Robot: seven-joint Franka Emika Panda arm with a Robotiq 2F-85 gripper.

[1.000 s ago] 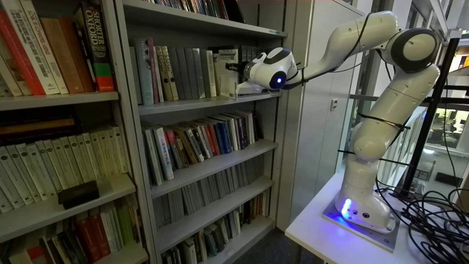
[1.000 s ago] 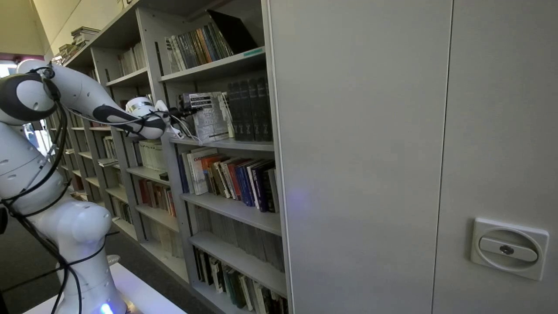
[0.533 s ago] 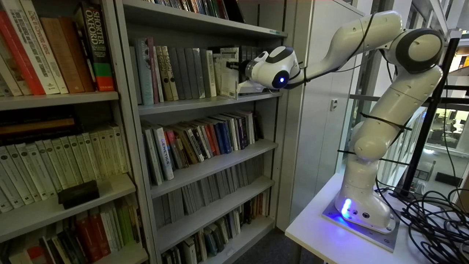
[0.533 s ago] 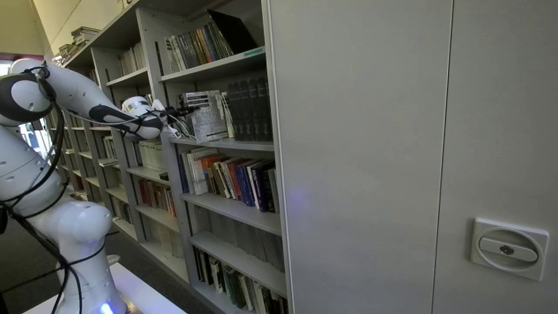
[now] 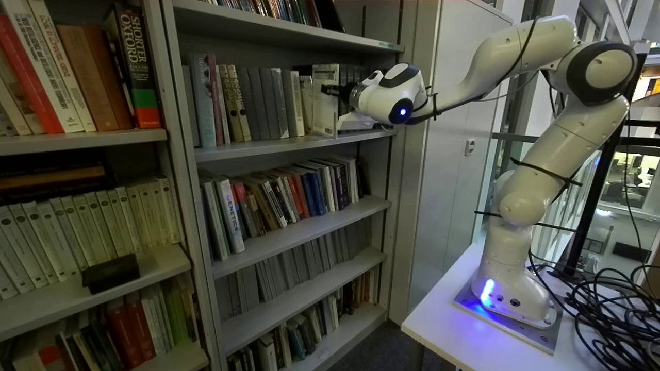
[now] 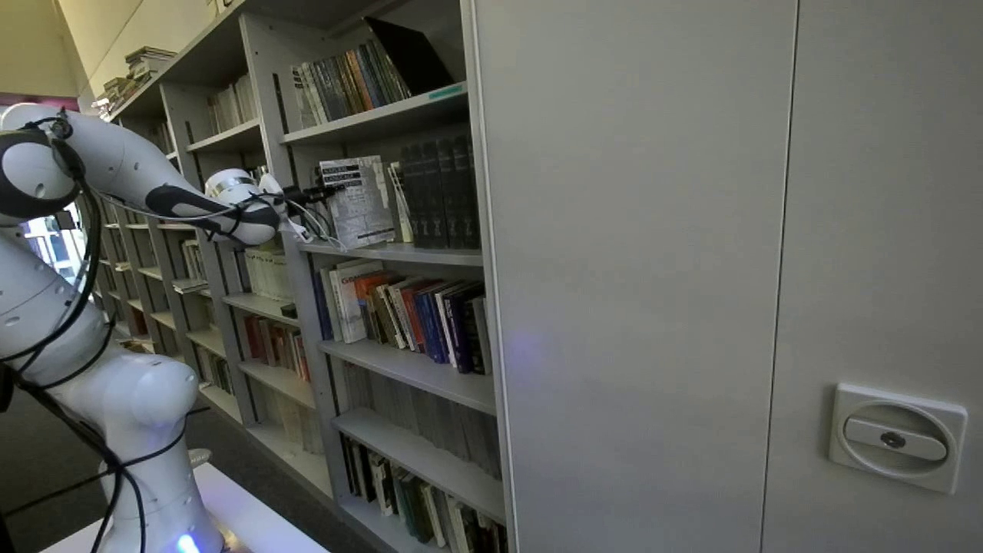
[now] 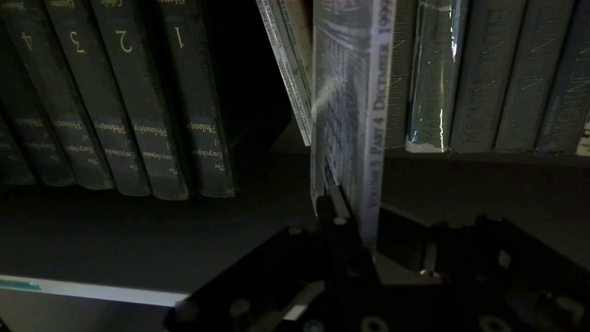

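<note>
My gripper [image 7: 356, 207] is shut on a thin grey-white journal [image 7: 377, 120], whose spine reads "Volume 5 Part 4 December 1999". One dark finger [image 7: 340, 203] lies along its left face in the wrist view; the other finger is on the far side, partly hidden by the spine. In both exterior views the journal [image 5: 325, 111] stands about upright on the shelf, its front sticking out past the neighbouring books. The gripper [image 6: 326, 193] reaches it from the front at mid-height. Whether its bottom edge touches the shelf, I cannot tell.
Black encyclopedia volumes [image 7: 170, 106] stand to one side of the journal, grey volumes [image 7: 484, 78] to the other. Thin journals [image 7: 288, 69] lean close beside it. Another shelf [image 5: 379, 46] runs above. A cabinet door [image 6: 637, 269] borders the bookcase. Cables [image 5: 613, 314] lie heaped behind the arm's base.
The arm has drawn back from the bookcase, and the journal has come outward with the gripper, a little further over the shelf's front. The neighbouring books have stayed put.
</note>
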